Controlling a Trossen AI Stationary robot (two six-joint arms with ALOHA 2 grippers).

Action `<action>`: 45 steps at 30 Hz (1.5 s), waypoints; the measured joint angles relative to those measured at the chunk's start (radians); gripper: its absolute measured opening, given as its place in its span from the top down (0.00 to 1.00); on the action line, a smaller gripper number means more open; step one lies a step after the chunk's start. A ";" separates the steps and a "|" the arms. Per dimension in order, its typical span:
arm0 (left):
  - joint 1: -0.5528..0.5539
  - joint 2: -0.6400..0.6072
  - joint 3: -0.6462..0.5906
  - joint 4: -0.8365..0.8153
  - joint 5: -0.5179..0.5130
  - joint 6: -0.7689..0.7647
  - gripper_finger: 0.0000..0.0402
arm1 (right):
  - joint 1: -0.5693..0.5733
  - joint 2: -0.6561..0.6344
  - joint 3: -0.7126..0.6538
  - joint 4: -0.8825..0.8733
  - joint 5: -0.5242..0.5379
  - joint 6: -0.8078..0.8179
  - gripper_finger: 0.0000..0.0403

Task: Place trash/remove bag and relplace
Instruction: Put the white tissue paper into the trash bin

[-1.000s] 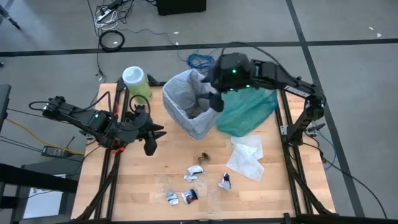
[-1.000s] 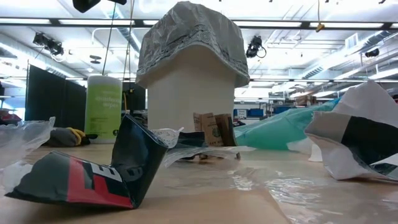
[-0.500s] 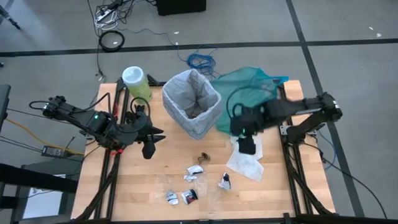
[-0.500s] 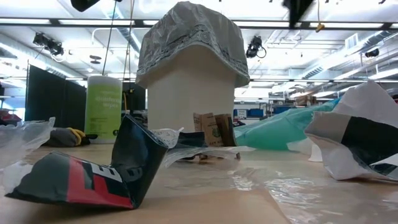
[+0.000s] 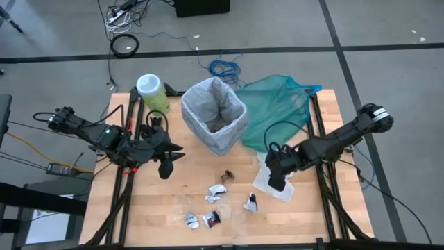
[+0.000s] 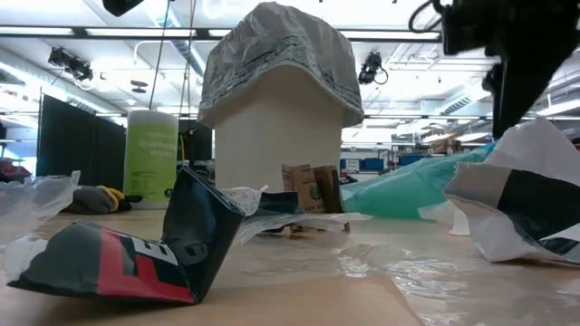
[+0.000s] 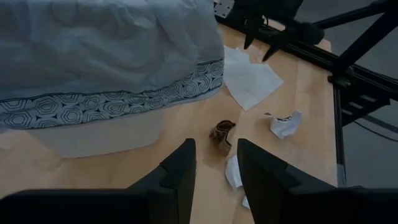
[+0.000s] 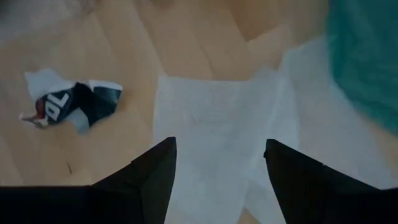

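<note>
Nearest the low camera we log a crumpled dark wrapper [image 6: 136, 258] with a red panel and part of a white letter, too folded to read. At the right edge sits a white and dark crumpled scrap [image 6: 521, 204].

On the wooden bench [image 5: 159, 208], front centre, we count a cluster of trash [image 5: 208, 208]: small white and dark scraps lying apart from each other, and one dark-and-white wrapper [image 8: 71, 106] bearing the digits "70". A brown wad [image 5: 227, 175] lies between this cluster and the bin; in the left wrist view it shows just ahead of the fingers [image 7: 180, 171].

Right end effector [image 5: 275, 179]: hovering low over a flat white tissue sheet [image 5: 277, 173], fingers apart, nothing between them. The sheet's long axis runs from the bench front toward the teal-green bag [image 5: 277, 111].

Left end effector [image 5: 166, 156]: at the left of the bench, beside the bin, fingers slightly apart and empty.

Bin [image 5: 215, 114]: upright, white, rear centre. The bag [image 5: 201, 104] lines it, mouth facing up, pale grey, folded over the rim, with a printed band of hexagon patterns; some scraps lie inside.

Behind the left arm, a green canister [image 5: 151, 92] with a white lid; its label is unreadable.
</note>
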 joint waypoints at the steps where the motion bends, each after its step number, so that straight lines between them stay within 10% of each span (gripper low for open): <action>1: 0.000 0.000 0.000 0.000 0.000 -0.001 0.69 | 0.006 0.012 -0.019 0.016 0.001 0.015 0.42; 12: 0.000 0.000 0.000 0.001 0.000 -0.004 0.69 | 0.013 0.176 -0.108 0.056 0.017 0.113 0.48; 20: 0.000 0.000 0.000 0.000 0.000 -0.004 0.69 | 0.026 0.234 -0.066 0.109 -0.080 0.097 0.96; 37: 0.000 0.000 0.000 -0.001 -0.025 0.003 0.69 | 0.012 0.027 0.407 -0.284 0.167 -0.029 1.00; 45: 0.000 0.022 0.000 0.002 -0.025 0.000 0.69 | 0.036 0.034 0.348 -0.273 0.023 -0.117 0.96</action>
